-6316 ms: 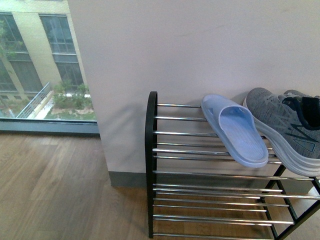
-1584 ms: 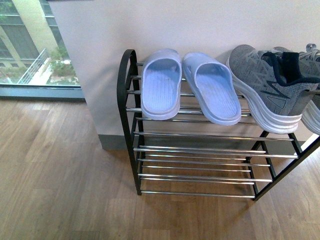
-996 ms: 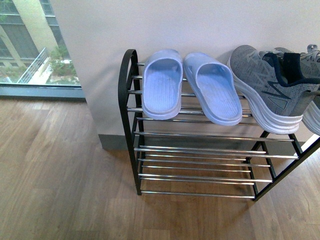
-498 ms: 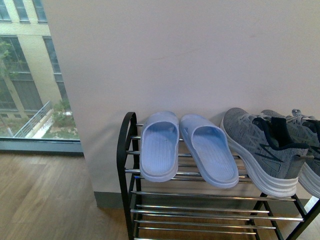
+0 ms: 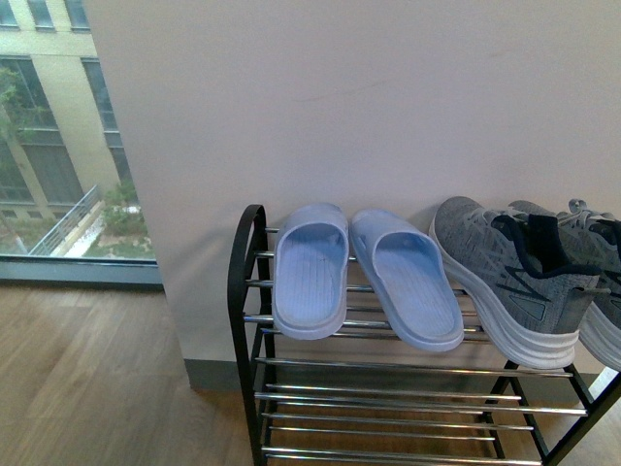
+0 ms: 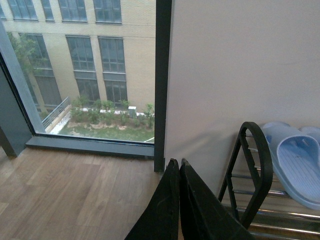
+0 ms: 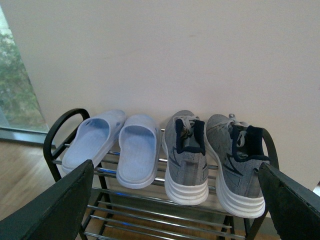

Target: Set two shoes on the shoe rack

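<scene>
The shoe rack stands against the white wall, black-framed with chrome bars. On its top tier lie two pale blue slides side by side, and to their right two grey knit sneakers. The right wrist view shows all of them in a row: slides, sneakers. My right gripper is open, back from the rack, holding nothing. My left gripper is shut and empty, left of the rack's loop end. One slide shows there.
Wood floor spreads left of the rack. A large window with a dark frame post fills the left. The rack's lower tiers carry no shoes. A grey skirting runs along the wall.
Over the earlier frames a second blue slide came to lie on the top tier, left of the first. The front view then lifted, showing more wall and less floor.
</scene>
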`<state>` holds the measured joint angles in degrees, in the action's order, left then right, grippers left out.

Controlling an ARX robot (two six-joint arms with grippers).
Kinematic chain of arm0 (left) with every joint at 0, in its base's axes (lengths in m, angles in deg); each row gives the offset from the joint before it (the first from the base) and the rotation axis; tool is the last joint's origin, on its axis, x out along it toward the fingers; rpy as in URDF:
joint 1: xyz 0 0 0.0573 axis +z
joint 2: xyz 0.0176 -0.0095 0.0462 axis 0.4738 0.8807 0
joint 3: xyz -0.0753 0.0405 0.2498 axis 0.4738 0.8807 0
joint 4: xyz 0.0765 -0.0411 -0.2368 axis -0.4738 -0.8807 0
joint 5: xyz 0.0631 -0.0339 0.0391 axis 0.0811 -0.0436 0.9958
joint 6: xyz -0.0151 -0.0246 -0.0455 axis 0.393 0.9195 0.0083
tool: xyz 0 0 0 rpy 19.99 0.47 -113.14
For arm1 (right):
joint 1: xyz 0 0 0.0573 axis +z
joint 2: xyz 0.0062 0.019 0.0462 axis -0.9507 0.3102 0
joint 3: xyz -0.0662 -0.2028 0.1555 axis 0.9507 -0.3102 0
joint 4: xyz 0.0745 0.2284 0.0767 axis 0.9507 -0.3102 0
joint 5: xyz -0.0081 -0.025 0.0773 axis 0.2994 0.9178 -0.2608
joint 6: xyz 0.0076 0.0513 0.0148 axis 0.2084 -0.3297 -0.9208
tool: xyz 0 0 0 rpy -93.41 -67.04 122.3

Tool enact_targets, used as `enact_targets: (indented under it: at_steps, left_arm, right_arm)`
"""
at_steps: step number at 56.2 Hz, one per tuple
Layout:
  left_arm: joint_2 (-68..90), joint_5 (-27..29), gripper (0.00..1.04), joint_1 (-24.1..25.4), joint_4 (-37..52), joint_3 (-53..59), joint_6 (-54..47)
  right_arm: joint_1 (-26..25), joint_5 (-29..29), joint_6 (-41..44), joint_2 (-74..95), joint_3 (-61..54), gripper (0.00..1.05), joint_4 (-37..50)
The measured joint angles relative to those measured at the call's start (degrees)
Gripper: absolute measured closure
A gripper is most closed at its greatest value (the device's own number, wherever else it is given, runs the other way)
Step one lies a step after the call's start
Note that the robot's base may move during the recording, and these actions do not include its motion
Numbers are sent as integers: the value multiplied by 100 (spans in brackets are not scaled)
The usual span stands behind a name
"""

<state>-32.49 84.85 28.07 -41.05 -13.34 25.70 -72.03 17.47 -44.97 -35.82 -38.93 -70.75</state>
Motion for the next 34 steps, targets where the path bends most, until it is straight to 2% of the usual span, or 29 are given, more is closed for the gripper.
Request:
enact_targets:
  at_steps: [22, 34]
  left_arm:
    - [-1670, 0, 103, 0, -1545, 2, 2]
    - [-2116, 0, 103, 0, -1985, 2, 0]
  right_arm:
    - [0, 0, 0, 0, 0, 9, 0]
    - [0, 0, 0, 0, 0, 9, 0]
